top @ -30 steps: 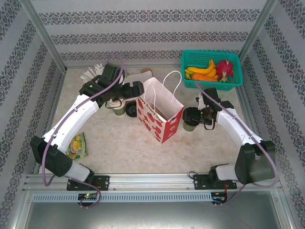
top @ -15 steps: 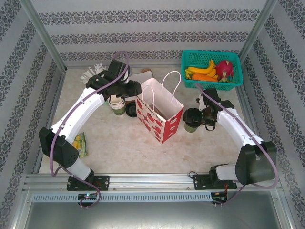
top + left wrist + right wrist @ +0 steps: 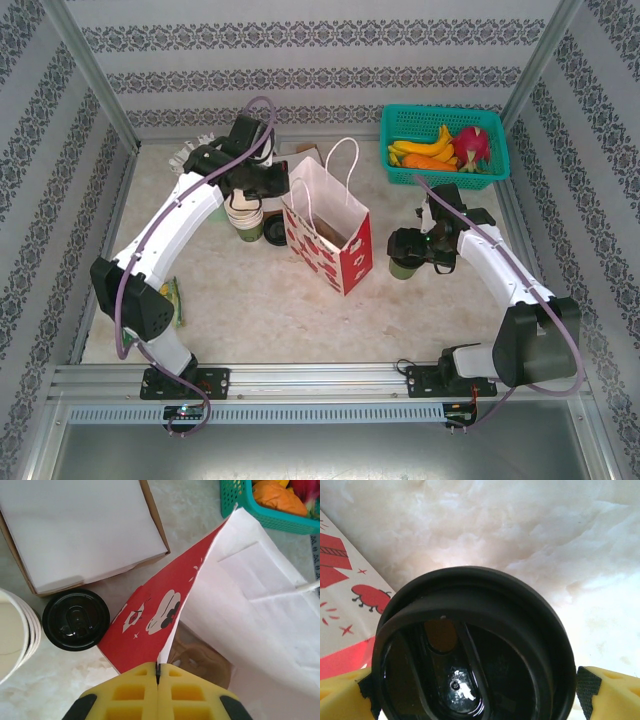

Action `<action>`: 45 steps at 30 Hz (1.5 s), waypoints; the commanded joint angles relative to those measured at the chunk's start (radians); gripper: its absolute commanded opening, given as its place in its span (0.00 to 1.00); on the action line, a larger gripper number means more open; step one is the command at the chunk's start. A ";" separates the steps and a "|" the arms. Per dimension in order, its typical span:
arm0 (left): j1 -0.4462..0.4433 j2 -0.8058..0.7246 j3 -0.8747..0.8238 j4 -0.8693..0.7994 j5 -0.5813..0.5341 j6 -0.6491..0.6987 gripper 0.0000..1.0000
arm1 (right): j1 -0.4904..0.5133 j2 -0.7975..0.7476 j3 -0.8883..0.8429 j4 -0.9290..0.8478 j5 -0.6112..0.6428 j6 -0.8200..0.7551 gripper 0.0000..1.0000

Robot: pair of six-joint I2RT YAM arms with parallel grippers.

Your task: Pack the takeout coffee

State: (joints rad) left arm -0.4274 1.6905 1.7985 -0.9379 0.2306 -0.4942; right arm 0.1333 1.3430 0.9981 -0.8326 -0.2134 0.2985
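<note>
The takeout coffee [image 3: 403, 253], a green paper cup with a black lid [image 3: 470, 650], stands just right of the red and white paper bag [image 3: 325, 228]. My right gripper [image 3: 418, 248] is open around it, a yellow finger [image 3: 611, 692] on each side of the lid. My left gripper [image 3: 274, 186] is shut on the bag's upper left edge [image 3: 172, 630], its yellow pads [image 3: 135, 695] pinching the paper. The bag's mouth stands open, and something brown [image 3: 202, 661] lies at its bottom. A loose black lid lies on the table against the bag's left side [image 3: 275, 230].
A stack of lidless green cups [image 3: 243, 215] stands left of the loose black lid. A cardboard box with white paper [image 3: 80, 530] lies behind them. A teal basket of fruit [image 3: 445, 145] sits at the back right. A green packet [image 3: 165, 300] lies at the near left.
My left gripper has closed on the bag's edge, and the bag has shifted slightly. The right gripper around the cup has barely moved.
</note>
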 commanded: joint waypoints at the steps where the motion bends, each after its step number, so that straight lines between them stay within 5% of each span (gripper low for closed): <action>1: 0.013 0.032 0.061 -0.067 0.021 0.076 0.00 | 0.002 -0.030 0.036 -0.044 0.036 0.024 0.98; 27: 0.054 0.091 0.208 -0.404 0.271 0.532 0.00 | 0.021 0.122 0.142 -0.123 0.031 -0.032 0.98; 39: 0.053 0.127 0.230 -0.410 0.287 0.579 0.00 | 0.063 0.212 0.241 -0.245 0.083 0.027 0.98; 45: 0.055 0.109 0.183 -0.351 0.218 0.486 0.00 | 0.086 0.246 0.278 -0.292 0.150 0.054 0.98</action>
State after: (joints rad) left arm -0.3775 1.8111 2.0064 -1.3022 0.4934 0.0364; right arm 0.2081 1.5726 1.2453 -1.0645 -0.1287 0.3225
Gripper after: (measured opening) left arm 0.050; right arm 0.980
